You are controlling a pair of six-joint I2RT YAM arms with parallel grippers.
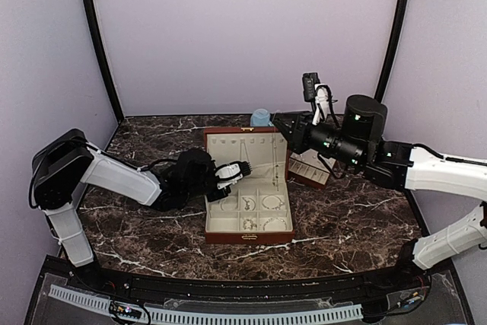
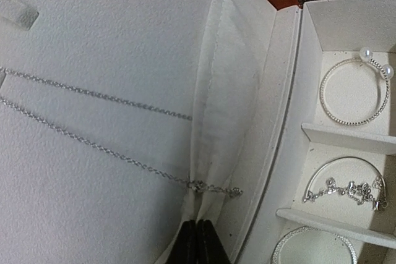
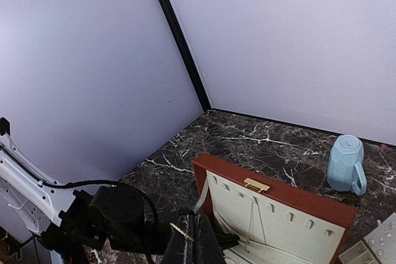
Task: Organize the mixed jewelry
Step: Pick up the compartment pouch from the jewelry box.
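**Seating the necklace chain**

Necklace chain (image 2: 93,146) strung across the lid lining (image 2: 124,41), clasp end at the pocket fold (image 2: 213,122); bracelets (image 2: 349,94) in compartments. Left gripper (image 2: 197,239) pinched together just below the clasp, hold unclear; right gripper (image 3: 197,239) closed above the lid. Next, likely: easing the clasp end into the pocket.

Both my arms reach in toward the middle, jaws pressed together.

My left arm (image 1: 114,176) lies low, stretched from the near left toward the centre. Its left gripper (image 1: 242,169) points right, with the dark fingers (image 2: 187,246) closed flat against each other. My right arm (image 1: 441,173) sits higher and comes in from the right. Its right gripper (image 1: 279,120) aims left and slightly far, fingers (image 3: 189,243) likewise squeezed tight with no gap.
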